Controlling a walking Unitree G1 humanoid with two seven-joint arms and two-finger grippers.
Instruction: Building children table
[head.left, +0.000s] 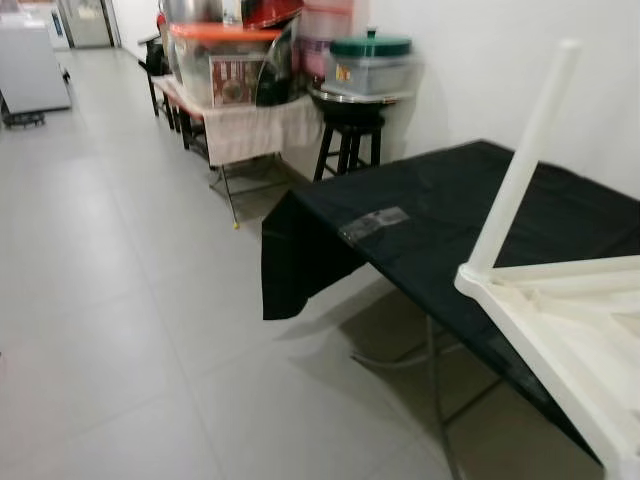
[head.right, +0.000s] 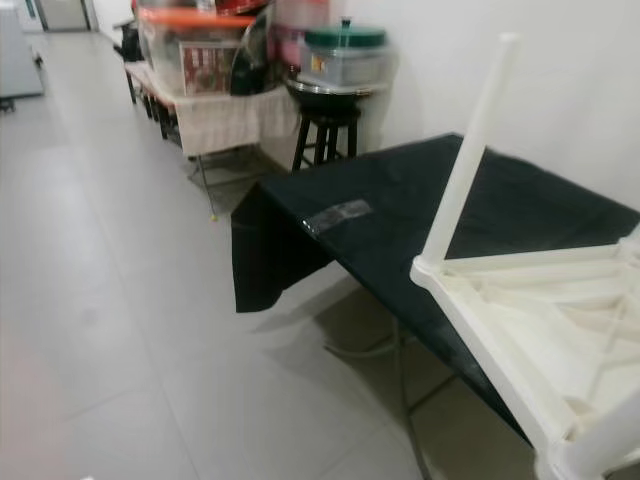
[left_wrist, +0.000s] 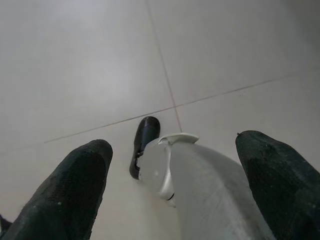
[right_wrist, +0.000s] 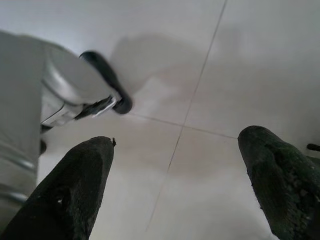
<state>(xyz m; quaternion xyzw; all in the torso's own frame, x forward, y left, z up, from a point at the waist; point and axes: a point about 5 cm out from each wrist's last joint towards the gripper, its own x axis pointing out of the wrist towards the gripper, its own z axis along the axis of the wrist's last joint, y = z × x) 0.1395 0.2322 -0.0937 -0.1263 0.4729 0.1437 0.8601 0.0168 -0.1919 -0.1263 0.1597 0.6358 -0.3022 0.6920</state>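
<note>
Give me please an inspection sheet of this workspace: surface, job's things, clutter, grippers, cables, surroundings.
Surface: folding table under a black cloth; a grey tape patch near its corner.
Job's things: white children table upside down on the cloth, legs standing up from its corners.
Clutter: nothing seen on the cloth besides.
Grippers: left gripper and right gripper both open, hanging above the tiled floor, holding nothing.
Cables: nothing seen.
Surroundings: black stool bearing a green-lidded container; side table with an orange-lidded tub; white wall.
</note>
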